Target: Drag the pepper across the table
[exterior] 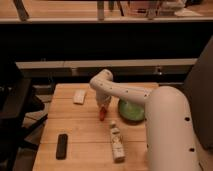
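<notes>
The robot's white arm (150, 107) reaches in from the right side of the scene, bends at an elbow near the far middle of the counter (80, 132), and points its end effector (103, 106) down toward the wood; the end effector sits roughly in the middle of the counter, just left of the green bowl (131, 111); how far its fingers stand apart cannot be told, nor whether they have a grip on anything. The pepper (102, 114), small and red-orange, shows directly beneath the end effector, touching its tip, with its lower end on or just above the counter; it lies just left of the green bowl and between the bowl and the bare left half of the planks. A white bottle with a label (117, 141) lies on its side nearer the viewer, below the pepper and close to the arm's wide white base segment. A small white block, perhaps a sponge (79, 96), rests toward the far left of the counter, well apart from the pepper. A dark flat rectangular object (62, 145) lies at the near left, well apart from the bottle. The light wooden counter is built of planks running left to right.
</notes>
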